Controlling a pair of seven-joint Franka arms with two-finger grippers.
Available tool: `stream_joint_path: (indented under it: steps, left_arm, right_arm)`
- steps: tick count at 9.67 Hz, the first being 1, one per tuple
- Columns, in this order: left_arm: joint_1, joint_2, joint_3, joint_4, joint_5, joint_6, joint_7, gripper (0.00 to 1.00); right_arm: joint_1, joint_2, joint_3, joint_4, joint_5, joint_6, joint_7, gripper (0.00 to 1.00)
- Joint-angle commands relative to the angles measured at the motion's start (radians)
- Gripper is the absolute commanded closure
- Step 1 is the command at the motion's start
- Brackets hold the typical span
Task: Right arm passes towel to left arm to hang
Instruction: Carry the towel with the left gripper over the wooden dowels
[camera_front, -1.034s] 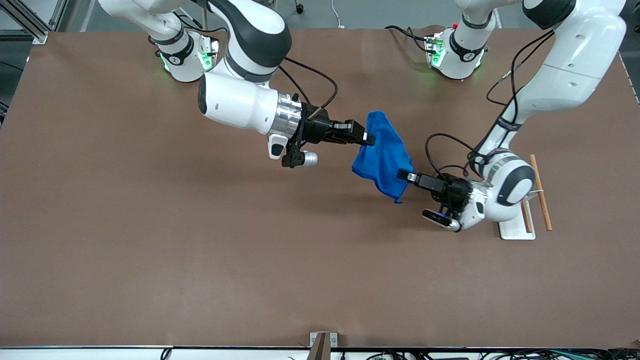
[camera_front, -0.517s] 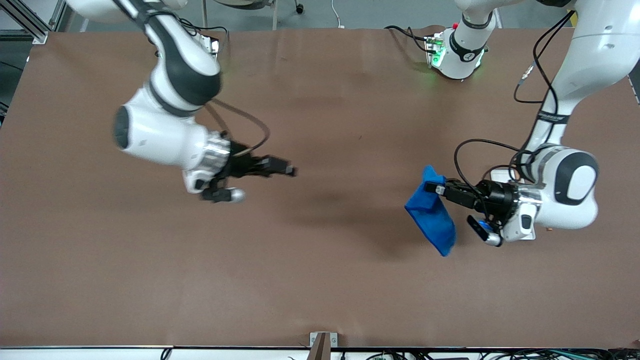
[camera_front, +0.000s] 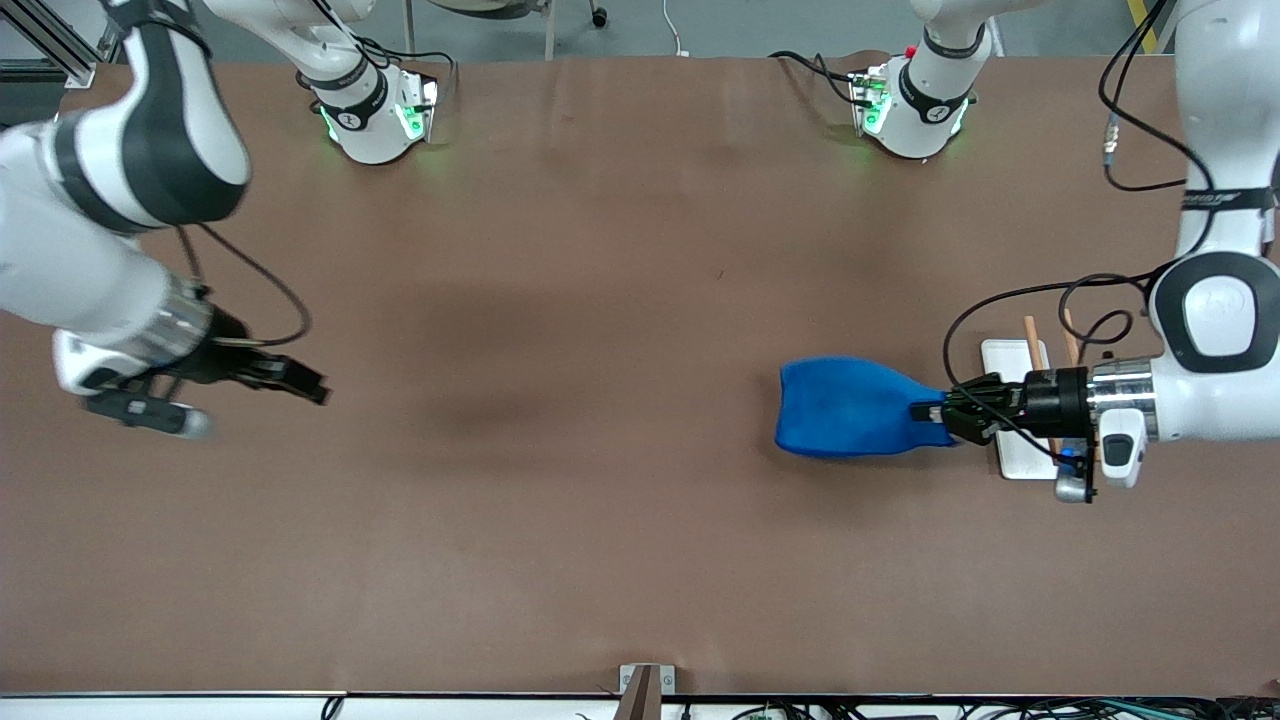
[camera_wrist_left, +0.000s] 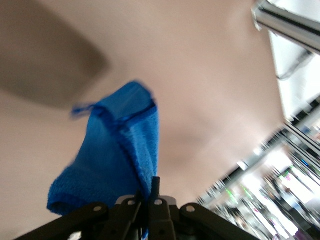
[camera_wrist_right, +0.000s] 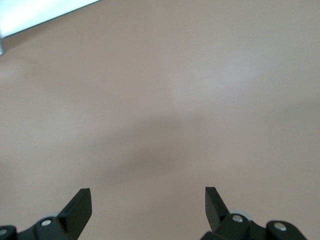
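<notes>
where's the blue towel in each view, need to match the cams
Front view: the towel hangs from the left gripper, over the table toward the left arm's end, beside the white-based rack.
Left wrist view: the towel fills the middle, pinched at its edge by the shut fingers.
Right wrist view: not in it; only open fingers over bare table.
Shared landmark: the brown table top.

clear: table middle bare | obstacles: towel hanging from left gripper, rack beside it
</notes>
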Motion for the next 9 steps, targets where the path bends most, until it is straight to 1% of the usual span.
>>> stream_joint_path:
  steps: [1, 3, 4, 5, 6, 7, 8, 9]
  left_arm:
    - [-0.009, -0.051, 0.016, -0.039, 0.259, 0.037, -0.068, 1.0]
    - [-0.006, -0.071, 0.016, -0.059, 0.447, 0.028, -0.084, 1.0]
    - [0.012, -0.079, 0.016, -0.071, 0.478, 0.023, -0.085, 1.0]
    - [0.024, -0.087, 0.016, -0.085, 0.491, 0.017, -0.085, 1.0]
    - [0.028, -0.096, 0.016, -0.085, 0.526, -0.02, -0.087, 1.0]
    - [0.043, -0.113, 0.016, -0.085, 0.541, -0.055, -0.076, 1.0]
    - [0.079, -0.117, 0.01, -0.082, 0.584, -0.075, -0.052, 1.0]
    - [0.096, -0.116, 0.01, -0.082, 0.602, -0.078, 0.02, 1.0]
  right_arm:
    - [0.011, -0.116, -0.095, -0.041, -0.035, -0.075, -0.099, 0.0]
    - [0.01, -0.198, -0.169, -0.029, -0.035, -0.181, -0.212, 0.0]
    - [0.007, -0.215, -0.191, 0.012, -0.035, -0.248, -0.245, 0.0]
    - [-0.001, -0.212, -0.191, 0.07, -0.037, -0.313, -0.247, 0.0]
    - [-0.002, -0.209, -0.19, 0.128, -0.039, -0.345, -0.246, 0.0]
    - [-0.01, -0.206, -0.19, 0.143, -0.045, -0.347, -0.247, 0.0]
    - [-0.009, -0.206, -0.183, 0.144, -0.08, -0.35, -0.234, 0.0]
    - [-0.007, -0.206, -0.183, 0.144, -0.088, -0.379, -0.25, 0.0]
